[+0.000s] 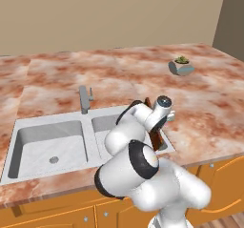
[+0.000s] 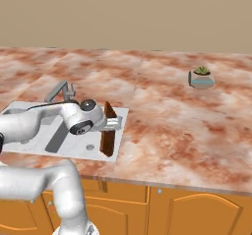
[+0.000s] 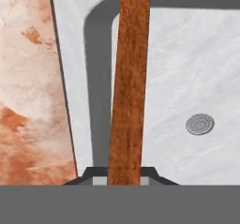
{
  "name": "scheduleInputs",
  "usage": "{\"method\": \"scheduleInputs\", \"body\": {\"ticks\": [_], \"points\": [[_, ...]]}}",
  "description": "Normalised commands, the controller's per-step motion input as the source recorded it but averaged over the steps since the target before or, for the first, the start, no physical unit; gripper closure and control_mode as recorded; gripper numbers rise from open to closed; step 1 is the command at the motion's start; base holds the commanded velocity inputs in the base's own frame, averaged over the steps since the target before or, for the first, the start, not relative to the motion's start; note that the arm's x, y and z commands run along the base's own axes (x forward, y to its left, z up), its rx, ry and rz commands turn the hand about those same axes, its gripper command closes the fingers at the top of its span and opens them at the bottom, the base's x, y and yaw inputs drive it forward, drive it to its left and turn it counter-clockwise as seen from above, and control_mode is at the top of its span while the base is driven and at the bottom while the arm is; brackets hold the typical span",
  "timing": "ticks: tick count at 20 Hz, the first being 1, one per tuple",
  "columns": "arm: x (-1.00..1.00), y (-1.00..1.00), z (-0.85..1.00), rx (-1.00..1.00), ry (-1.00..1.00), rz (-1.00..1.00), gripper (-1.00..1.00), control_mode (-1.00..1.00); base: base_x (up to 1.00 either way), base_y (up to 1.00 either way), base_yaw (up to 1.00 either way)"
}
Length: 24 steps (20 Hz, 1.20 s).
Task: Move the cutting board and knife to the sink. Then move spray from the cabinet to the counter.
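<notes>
Clamped on the flat dark brown wooden cutting board (image 2: pixel 108 131), the tool (image 2: pixel 114 123) holds it on edge over the right basin of the white stone-like sink (image 1: pixel 28 167) by the marbled counter's (image 2: pixel 197 131) front edge, so lowering and releasing likely comes next.

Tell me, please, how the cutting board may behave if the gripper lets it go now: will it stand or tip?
The cutting board stands on edge, pinched by the gripper over the sink, so it would probably tip flat. It looks like stiff wood and should not bend. Landing on the stone-like basin, it may slide.
</notes>
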Motion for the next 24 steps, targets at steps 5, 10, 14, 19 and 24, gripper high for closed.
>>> {"method": "scheduleInputs", "body": {"ticks": [5, 10, 14, 19, 24], "points": [[-0.07, 0.00, -0.14, 0.04, -0.15, -0.20, 1.00, -1.00, 0.00, 0.00, 0.00], [0.00, 0.03, -0.13, 0.00, 0.00, -0.13, -1.00, -1.00, 0.00, 0.00, 0.00], [0.00, 0.02, -0.01, 0.00, 0.00, -0.06, -1.00, -1.00, 0.00, 0.00, 0.00], [0.00, 0.00, 0.00, 0.00, 0.01, 0.00, -1.00, -1.00, 0.00, 0.00, 0.00], [0.00, 0.00, 0.01, 0.00, 0.06, -0.03, -1.00, -1.00, 0.00, 0.00, 0.00]]}}
